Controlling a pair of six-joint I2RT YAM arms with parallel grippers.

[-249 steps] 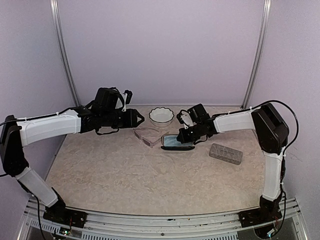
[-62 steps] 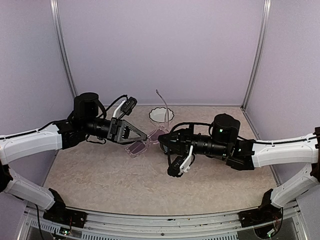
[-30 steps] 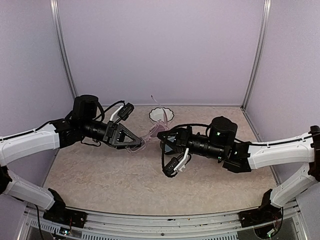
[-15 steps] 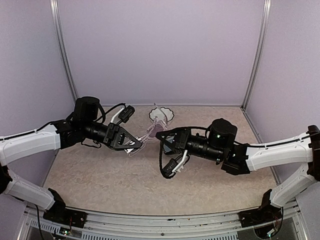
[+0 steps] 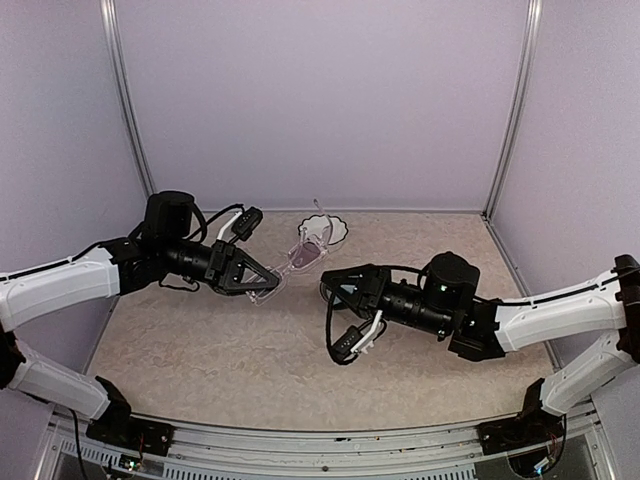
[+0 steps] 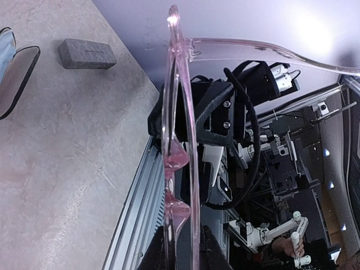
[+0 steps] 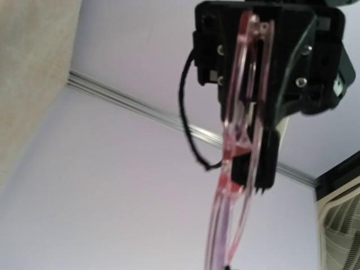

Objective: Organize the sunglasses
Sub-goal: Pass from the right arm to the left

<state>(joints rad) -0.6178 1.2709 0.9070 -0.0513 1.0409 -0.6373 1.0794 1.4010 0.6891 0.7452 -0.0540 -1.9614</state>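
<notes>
The sunglasses (image 5: 303, 255) are a pale pinkish-clear plastic pair, held in the air above the table's back middle. My left gripper (image 5: 262, 285) is shut on their lower end. In the left wrist view the frame (image 6: 179, 112) rises edge-on from between my left gripper's (image 6: 185, 230) fingers, one arm bent off to the right. My right gripper (image 5: 333, 283) sits just right of and below the pair, a small gap apart. In the right wrist view the sunglasses (image 7: 236, 146) run down from the left gripper's black body to the bottom edge. My right fingers hardly show there.
A white scalloped bowl (image 5: 337, 230) stands at the back, partly behind the sunglasses. In the left wrist view a closed grey speckled case (image 6: 87, 53) lies on the table, and an open dark-rimmed case with bluish lining (image 6: 14, 73) shows at the left edge. Side walls stand close.
My left gripper has closed on the sunglasses' end and now carries them alone, tilted more upright. My right arm has risen well clear of the table.
</notes>
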